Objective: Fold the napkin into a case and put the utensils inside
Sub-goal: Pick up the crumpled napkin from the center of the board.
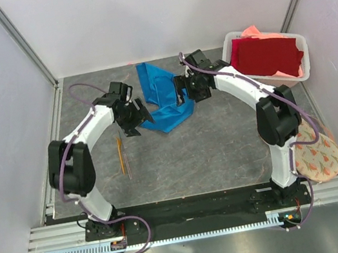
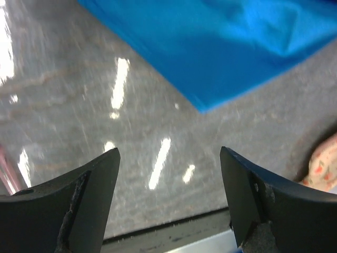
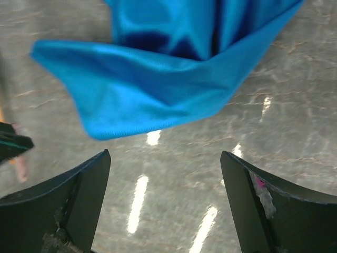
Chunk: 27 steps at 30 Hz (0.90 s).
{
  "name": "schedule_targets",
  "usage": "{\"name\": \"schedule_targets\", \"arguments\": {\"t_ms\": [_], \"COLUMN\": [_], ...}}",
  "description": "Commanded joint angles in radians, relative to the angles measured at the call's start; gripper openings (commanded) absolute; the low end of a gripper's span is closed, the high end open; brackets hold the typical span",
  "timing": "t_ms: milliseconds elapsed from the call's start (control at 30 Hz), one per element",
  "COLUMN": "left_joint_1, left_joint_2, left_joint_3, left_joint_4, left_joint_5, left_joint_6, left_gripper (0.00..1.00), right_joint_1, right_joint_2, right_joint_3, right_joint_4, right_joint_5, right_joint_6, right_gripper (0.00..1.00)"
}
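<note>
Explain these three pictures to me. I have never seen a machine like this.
A left arm and a right arm, both robots, are bolted at the near edge of the table. One picture looks down from above; the other two come from cameras on the wrists. The left gripper and right gripper are open, holding nothing. Between them lies a crumpled blue napkin. Thin orange utensils lie by the left arm. On the right: a white basket holding a red cloth and a pink cloth, and a floral mat.
</note>
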Motion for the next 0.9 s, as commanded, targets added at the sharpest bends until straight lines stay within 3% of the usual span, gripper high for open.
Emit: {"name": "schedule_targets", "arguments": {"t_ms": [0,133,467,633,667,733,767,833,867], "left_joint_1": [0.048,0.1,0.103,0.104,0.106,0.106,0.106,0.106,0.104], "left_joint_2": [0.104,0.187,0.38,0.411,0.411,0.414,0.415,0.411,0.394], "left_joint_3": [0.074,0.123,0.283,0.302,0.303,0.308,0.311,0.309,0.296], "left_joint_4": [0.037,0.055,0.087,0.087,0.086,0.086,0.087,0.086,0.083], "left_joint_5": [-0.035,-0.025,0.006,0.001,-0.002,0.001,0.003,0.032,0.043], "left_joint_6": [0.069,0.089,0.119,0.127,0.13,0.138,0.144,0.147,0.146], "left_gripper": [0.84,0.84,0.82,0.7,0.57,0.46,0.34,0.2,0.04], "right_joint_1": [-0.022,-0.043,-0.045,-0.045,-0.046,-0.046,-0.045,-0.046,-0.045], "right_joint_2": [0.082,0.149,0.27,0.307,0.312,0.315,0.318,0.311,0.3], "right_joint_3": [0.099,0.159,0.192,0.226,0.228,0.22,0.219,0.205,0.191], "right_joint_4": [-0.051,-0.064,-0.019,-0.022,-0.022,-0.008,-0.007,-0.001,0.005], "right_joint_5": [0.074,0.033,-0.03,-0.045,-0.053,-0.062,-0.074,-0.094,-0.1], "right_joint_6": [-0.044,-0.027,0.002,0.004,0.005,0.004,0.005,0.004,0.005], "right_gripper": [0.94,0.94,0.93,0.89,0.86,0.81,0.68,0.53,0.37]}}
